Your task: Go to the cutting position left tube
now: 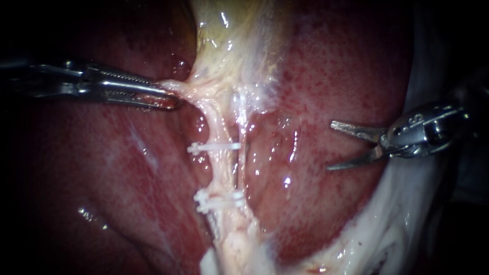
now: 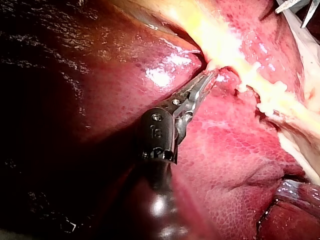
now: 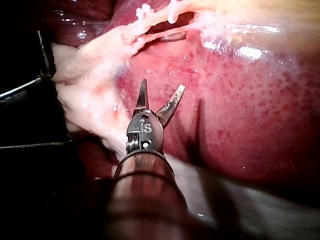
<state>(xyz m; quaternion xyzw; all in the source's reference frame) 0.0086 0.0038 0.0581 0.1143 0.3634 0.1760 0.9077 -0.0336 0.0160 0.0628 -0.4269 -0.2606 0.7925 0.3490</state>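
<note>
The left instrument (image 1: 165, 94), a slim steel shaft, had its pincer clamped on a pale tissue fold (image 1: 178, 87) just below the yellowish gallbladder (image 1: 229, 30). The left tube (image 1: 216, 170), a thin whitish strand, ran down the middle of the dark red liver (image 1: 331, 76). It was crossed by one white plastic clip (image 1: 214, 147) above and a white clip pair (image 1: 219, 199) below. The bladed right instrument (image 1: 330, 145) held its pincer apart over the liver, well apart from that tube.
</note>
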